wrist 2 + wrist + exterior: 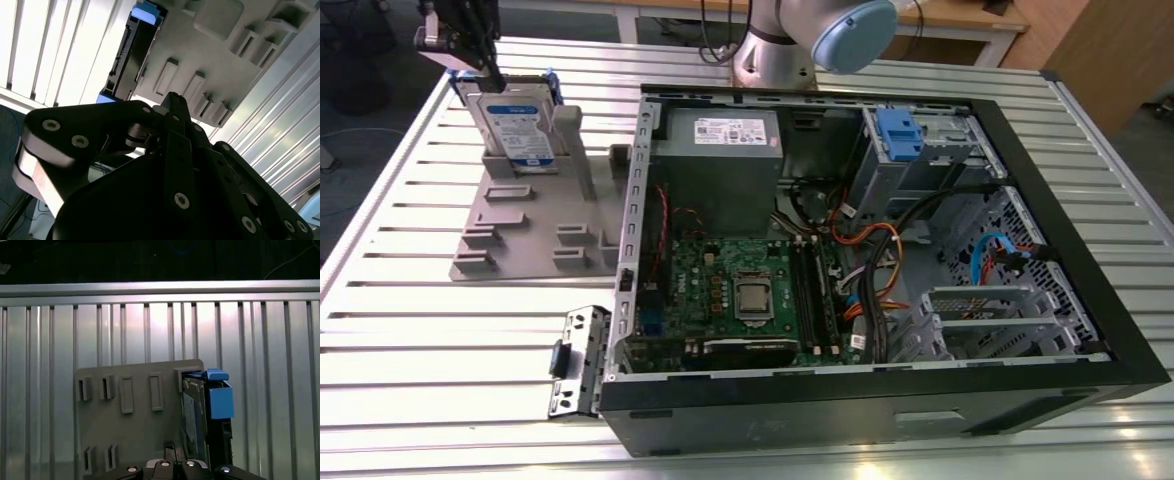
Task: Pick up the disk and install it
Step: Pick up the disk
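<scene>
The tool [490, 70] hangs just above the disk [515, 122]. It is fully shut, and contact appears absent. The disk stands upright in the grey stand [520, 235] on the tabletop [400, 340], outside the computer case [854, 425]. Pickup and installation are not yet done.

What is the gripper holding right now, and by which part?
Nothing, it seems: the gripper hangs by the top edge of the disk, beside rather than around it; the disk stands upright in the grey stand.
</scene>
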